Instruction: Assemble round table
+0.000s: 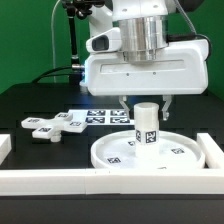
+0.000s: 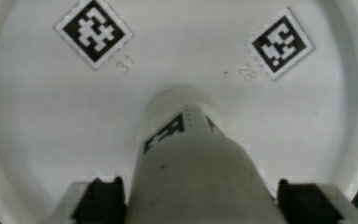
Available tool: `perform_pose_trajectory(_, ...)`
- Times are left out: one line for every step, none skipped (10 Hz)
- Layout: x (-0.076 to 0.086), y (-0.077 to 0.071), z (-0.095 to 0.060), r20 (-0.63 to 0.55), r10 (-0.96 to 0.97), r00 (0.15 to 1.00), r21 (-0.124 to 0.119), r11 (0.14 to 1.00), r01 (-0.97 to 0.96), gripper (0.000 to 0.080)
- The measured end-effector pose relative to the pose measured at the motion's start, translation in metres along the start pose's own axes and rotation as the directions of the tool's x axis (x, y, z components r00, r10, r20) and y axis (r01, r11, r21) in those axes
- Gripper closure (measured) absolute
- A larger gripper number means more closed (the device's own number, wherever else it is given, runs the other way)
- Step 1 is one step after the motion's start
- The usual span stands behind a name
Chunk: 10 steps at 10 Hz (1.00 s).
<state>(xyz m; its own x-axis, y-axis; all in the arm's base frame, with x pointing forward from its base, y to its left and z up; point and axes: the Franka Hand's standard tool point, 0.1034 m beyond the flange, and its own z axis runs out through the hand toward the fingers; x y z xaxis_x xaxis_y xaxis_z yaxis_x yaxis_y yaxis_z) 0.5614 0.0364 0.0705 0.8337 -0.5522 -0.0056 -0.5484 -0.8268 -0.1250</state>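
disc (image 2: 176,70) rim cropped (wrist view), leg (image 2: 194,165) tags blurred

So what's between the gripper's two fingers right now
The short cylindrical leg stands upright on the round disc, between the gripper fingers. The wrist view shows one finger either side of it; the exterior view agrees.

White boxy arm (image 1: 150,68) head, silver cylinder above, grey claw (image 1: 144,103) fingers

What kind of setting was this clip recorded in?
Likely a robotics lab bench: a black table fenced by white rails, a fixed marker board, and tagged white furniture parts such as the round disc and cross-shaped foot.
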Motion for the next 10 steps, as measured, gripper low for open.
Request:
perform_pose_trajectory(-0.0006, -0.0003, 0.0, 0.004, 0.108, 0.994, 0.009, 0.994, -0.108, 0.0384)
perform_pose_trajectory(-0.0018, -0.0007, 0.0, 0.011, 0.215, 0.977, 0.016, 0.976, -0.215, 0.0384)
perform_pose_trajectory(-0.0032, -0.0018, 0.0001, 0.027, 0.369, 0.929, 0.026, 0.929, -0.37, 0.0384)
perform_pose_trajectory(-0.0041, -0.0031, 0.0002, 0.04, 0.475, 0.879, 0.031, 0.879, -0.476, 0.0384)
perform_pose_trajectory(-0.0047, -0.0043, 0.0003, 0.05, 0.552, 0.832, 0.033, 0.832, -0.554, 0.0384)
perform_pose_trajectory(-0.0048, -0.0045, 0.0003, 0.053, 0.565, 0.823, 0.034, 0.823, -0.567, 0.0384)
perform_pose_trajectory(-0.0054, -0.0053, 0.0003, 0.063, 0.633, 0.772, 0.034, 0.772, -0.635, 0.0384)
perform_pose_trajectory(-0.0054, -0.0058, 0.0003, 0.071, 0.683, 0.727, 0.034, 0.727, -0.686, 0.0384)
perform_pose_trajectory(-0.0056, -0.006, 0.0003, 0.077, 0.718, 0.692, 0.032, 0.692, -0.721, 0.0384)
perform_pose_trajectory(-0.0043, -0.0046, 0.0006, 0.092, 0.784, 0.614, 0.041, 0.613, -0.789, 0.0384)
